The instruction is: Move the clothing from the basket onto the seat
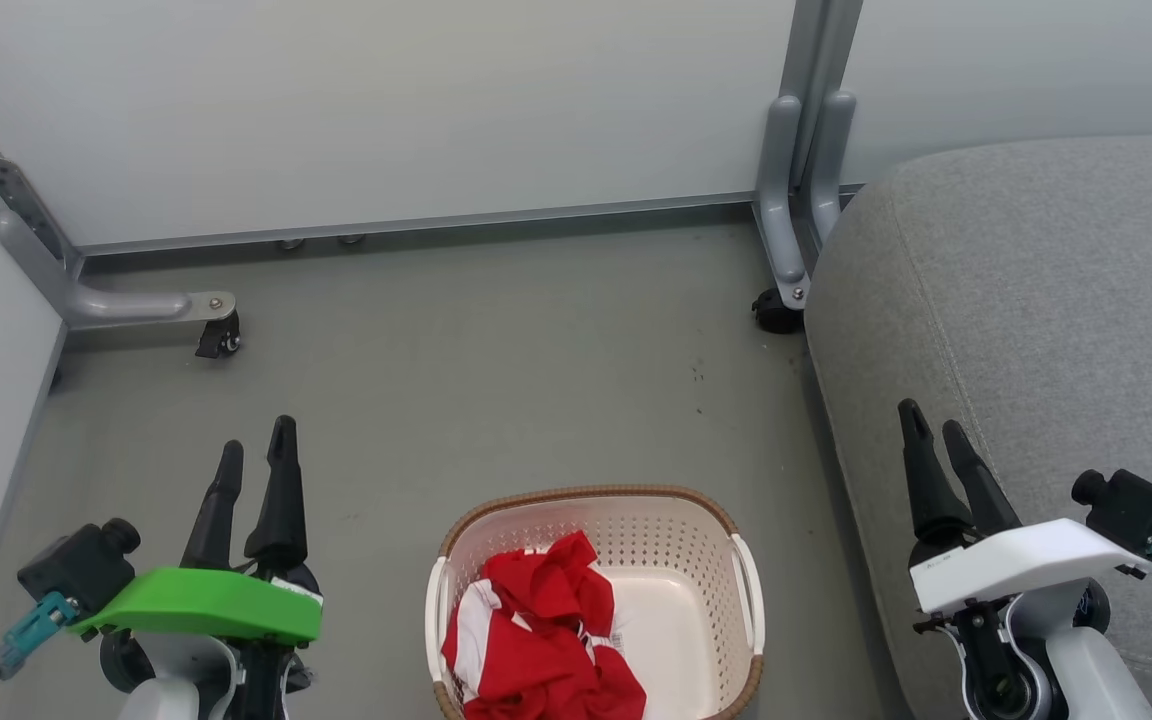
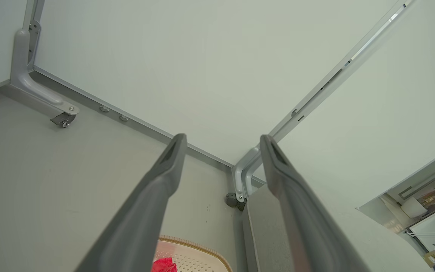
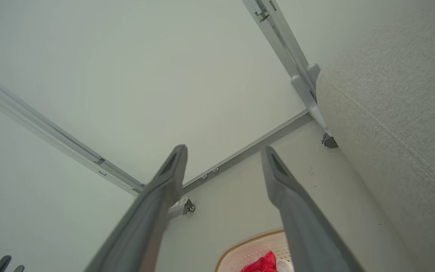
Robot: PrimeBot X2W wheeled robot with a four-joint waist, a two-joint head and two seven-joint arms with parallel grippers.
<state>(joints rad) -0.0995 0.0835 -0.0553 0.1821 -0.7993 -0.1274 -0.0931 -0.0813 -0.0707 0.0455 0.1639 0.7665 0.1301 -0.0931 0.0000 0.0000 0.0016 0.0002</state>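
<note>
Grippers frame the floor from where I stand. At eight o'clock in the head view, the left gripper point(image 1: 257, 435) sits under a green cover. Its two dark fingers point(image 1: 281, 490) are spread wide and empty, pointing toward the pale partition wall point(image 1: 386, 100). At six o'clock the basket point(image 1: 586, 492) rests on the grey floor point(image 1: 486, 350): cream, perforated, with a brown woven-look rim and white handles. The clothing point(image 1: 546, 630) lies crumpled inside it, bunched toward its nine o'clock side. It is bright red with white panels and thin white stripes, and bare cream bottom shows toward three o'clock. At four o'clock the right gripper point(image 1: 931, 420), white-covered, likewise stands wide and empty over the edge of the seat point(image 1: 1036, 300). That seat is a big light grey cushion with a stitched seam, spanning two to four o'clock, near the basket but not touching it.
</note>
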